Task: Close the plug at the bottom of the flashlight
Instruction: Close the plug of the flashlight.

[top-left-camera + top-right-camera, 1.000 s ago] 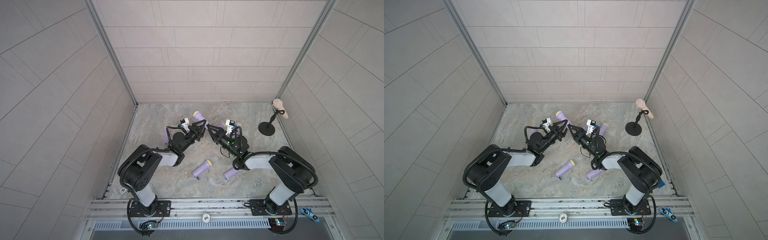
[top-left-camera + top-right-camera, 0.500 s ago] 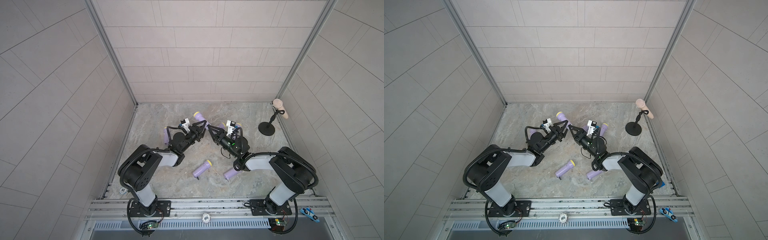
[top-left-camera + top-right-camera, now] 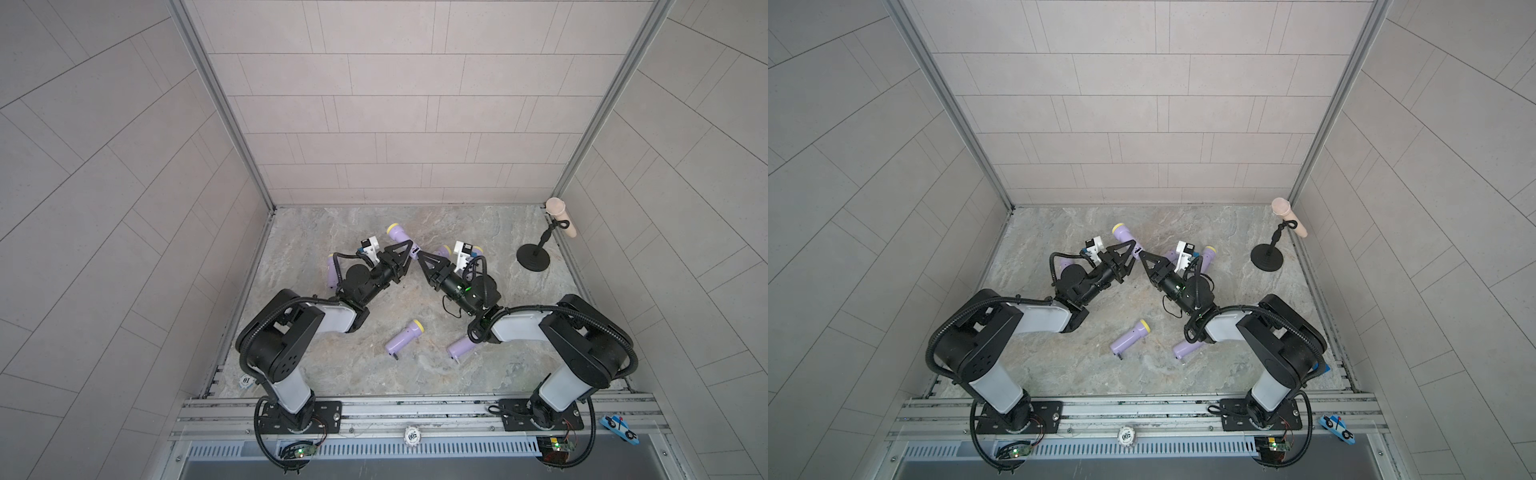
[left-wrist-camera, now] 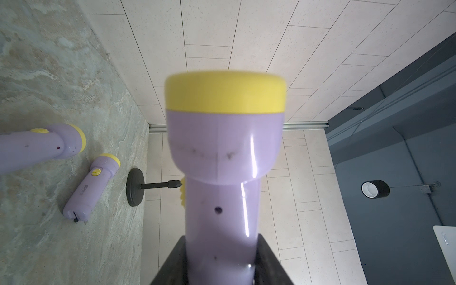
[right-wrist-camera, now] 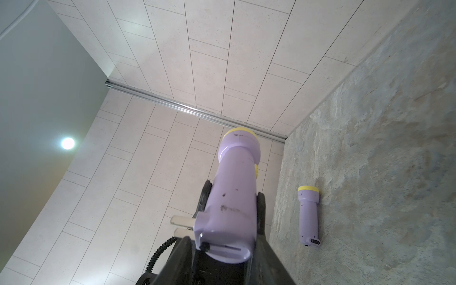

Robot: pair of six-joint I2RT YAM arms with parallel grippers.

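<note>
Hardly anything has shifted in the last second. Both arms hold their pose, so I judge the closing push has not landed yet. The left gripper (image 3: 409, 253) is clamped on the flashlight (image 4: 222, 172), lifted over the middle of the desk (image 3: 353, 374), nearer its far edge. The plug (image 5: 181, 225) sticks out sideways from the base. The right gripper (image 5: 223, 246) straddles that base; whether it pinches, I cannot tell. No container is in sight. A spare flashlight (image 3: 403, 340) lies loose toward the near edge.
</note>
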